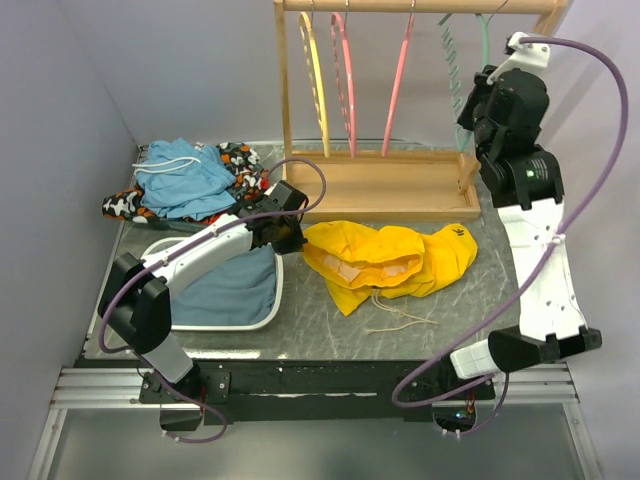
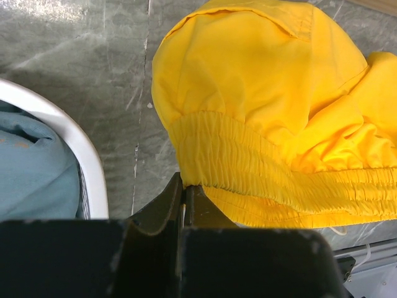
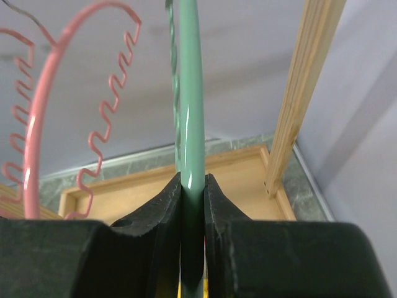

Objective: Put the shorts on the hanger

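The yellow shorts (image 1: 390,258) lie crumpled on the grey table in front of the wooden rack, with the white drawstring (image 1: 400,320) trailing toward the near edge. My left gripper (image 1: 291,236) is at their left end. In the left wrist view it (image 2: 185,184) is shut on the edge of the gathered waistband of the shorts (image 2: 260,93). The teal hanger (image 1: 484,40) hangs at the right end of the rack's rail. My right gripper (image 1: 476,104) is raised there. In the right wrist view it (image 3: 193,180) is shut on the hanger's arm (image 3: 189,93).
The wooden rack (image 1: 390,187) stands at the back with a yellow hanger (image 1: 316,80) and two pink hangers (image 1: 346,80); one pink hanger (image 3: 43,105) is left of the teal one. A white basket (image 1: 215,327) holding blue fabric is at the left. Light blue shorts (image 1: 185,175) lie on a patterned pile at the back left.
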`<action>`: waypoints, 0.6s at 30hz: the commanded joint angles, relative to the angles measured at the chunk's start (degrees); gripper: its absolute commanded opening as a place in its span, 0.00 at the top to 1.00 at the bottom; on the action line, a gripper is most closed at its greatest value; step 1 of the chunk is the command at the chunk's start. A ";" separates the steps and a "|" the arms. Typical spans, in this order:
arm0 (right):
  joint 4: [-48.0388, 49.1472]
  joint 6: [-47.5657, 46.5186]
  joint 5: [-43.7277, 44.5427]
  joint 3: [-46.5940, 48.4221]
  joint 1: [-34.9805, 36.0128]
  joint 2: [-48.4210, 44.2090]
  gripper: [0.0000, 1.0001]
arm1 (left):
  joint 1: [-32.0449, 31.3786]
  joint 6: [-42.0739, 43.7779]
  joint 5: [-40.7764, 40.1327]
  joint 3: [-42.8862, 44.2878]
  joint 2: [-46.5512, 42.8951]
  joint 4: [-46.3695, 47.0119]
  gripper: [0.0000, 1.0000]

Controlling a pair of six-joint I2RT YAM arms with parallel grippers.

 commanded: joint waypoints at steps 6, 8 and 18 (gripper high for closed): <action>5.21 3.35 -2.35 -6.12 0.53 -9.34 1.00 | 0.07 0.96 -2.16 1.04 -1.65 -1.02 0.99; 3.37 3.97 -2.18 -8.66 1.76 -11.97 1.00 | 0.15 0.78 -2.25 1.39 -1.13 -1.11 0.99; -12.97 15.29 4.06 -22.20 13.62 -27.71 1.00 | 0.50 -0.01 -2.42 2.71 1.77 -1.82 0.99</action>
